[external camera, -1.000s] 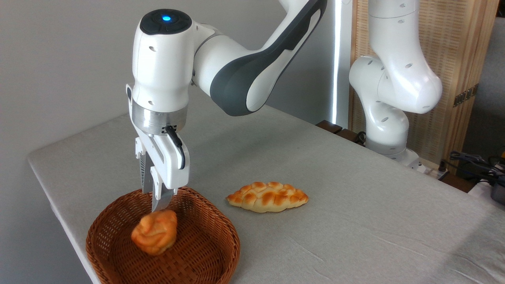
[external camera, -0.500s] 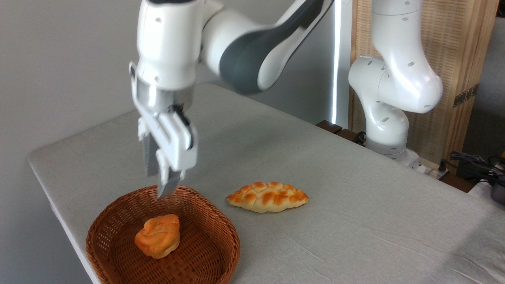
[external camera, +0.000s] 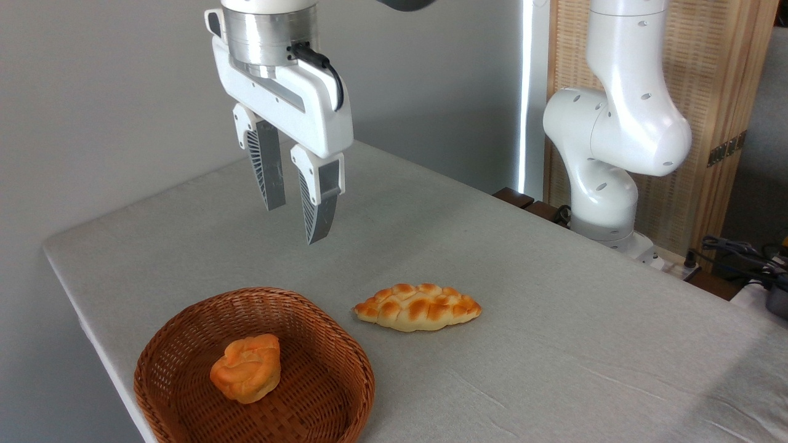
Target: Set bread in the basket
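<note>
The small orange-golden bread (external camera: 246, 368) lies inside the round reddish-brown wicker basket (external camera: 345, 360) at the front left of the table. It rests on the basket's woven floor, a little left of centre. High above the basket's far rim hangs my gripper (external camera: 294, 220), open, with nothing between its two ribbed fingers (external camera: 315, 200). There is a wide gap of air between the fingertips and the basket.
A longer pale braided loaf (external camera: 417, 306) with browned patches lies on the grey table (external camera: 554, 320) just right of the basket. The arm's white base (external camera: 606, 203) stands at the table's back right. Cables (external camera: 739, 252) lie at the far right edge.
The bread, gripped low in the basket a second ago, now lies free on its floor. My gripper has let go, risen well above the basket and turned a little.
</note>
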{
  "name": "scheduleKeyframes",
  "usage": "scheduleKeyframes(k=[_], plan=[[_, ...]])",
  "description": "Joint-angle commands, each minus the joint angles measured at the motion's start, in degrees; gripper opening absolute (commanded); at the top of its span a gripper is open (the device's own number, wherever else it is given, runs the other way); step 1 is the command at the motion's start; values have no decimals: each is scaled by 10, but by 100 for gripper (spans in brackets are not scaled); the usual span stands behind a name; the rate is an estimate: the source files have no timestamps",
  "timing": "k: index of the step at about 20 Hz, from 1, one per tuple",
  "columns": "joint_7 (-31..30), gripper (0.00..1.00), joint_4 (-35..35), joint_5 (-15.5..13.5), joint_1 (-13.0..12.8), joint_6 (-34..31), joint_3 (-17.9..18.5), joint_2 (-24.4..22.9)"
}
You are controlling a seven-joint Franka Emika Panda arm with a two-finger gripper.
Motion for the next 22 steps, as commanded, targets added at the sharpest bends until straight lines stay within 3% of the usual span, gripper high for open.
scheduleKeyframes(k=[1,7,13,18,22], plan=[[-39,100,19,58,2,-20,-31,13],[-34,100,54,58,2,-60,-20,14],[-32,100,54,55,1,-61,-4,14],[-31,100,54,55,-24,-60,32,15],[-31,100,53,54,-24,-60,32,16]])
